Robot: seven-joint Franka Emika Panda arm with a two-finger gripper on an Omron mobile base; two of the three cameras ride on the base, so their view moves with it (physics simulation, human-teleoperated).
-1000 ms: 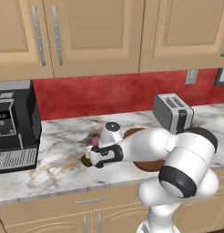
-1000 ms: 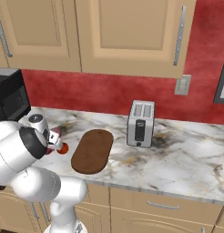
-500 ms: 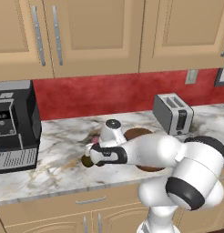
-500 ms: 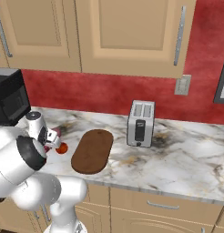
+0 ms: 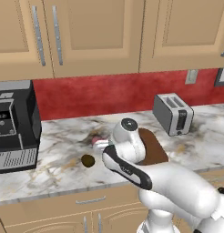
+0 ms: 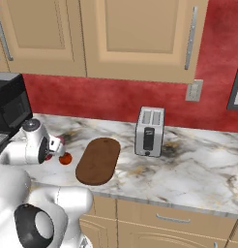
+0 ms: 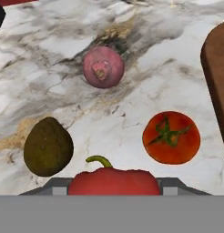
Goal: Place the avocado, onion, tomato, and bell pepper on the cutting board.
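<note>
In the hand view, a red bell pepper (image 7: 114,180) with a green stem sits at the bottom edge, between the two spread grey finger bases of my gripper (image 7: 114,189). The dark olive avocado (image 7: 48,146) lies to its left and the red tomato (image 7: 171,137) to its right. The pinkish onion (image 7: 103,66) lies farther off. The dark cutting board (image 7: 218,68) shows at the right edge. From the base, my gripper (image 6: 55,145) hangs low over the counter beside the tomato (image 6: 66,158), left of the board (image 6: 97,160). The avocado (image 5: 88,160) lies left of the hand.
A silver toaster (image 6: 150,131) stands behind and right of the board. A black coffee machine (image 5: 13,125) stands at the counter's left end. Wall cabinets hang above a red backsplash. Bare marble counter (image 6: 188,169) stretches to the right of the board.
The arm has drawn the hand back toward the base and slightly up. The bell pepper has moved with the gripper.
</note>
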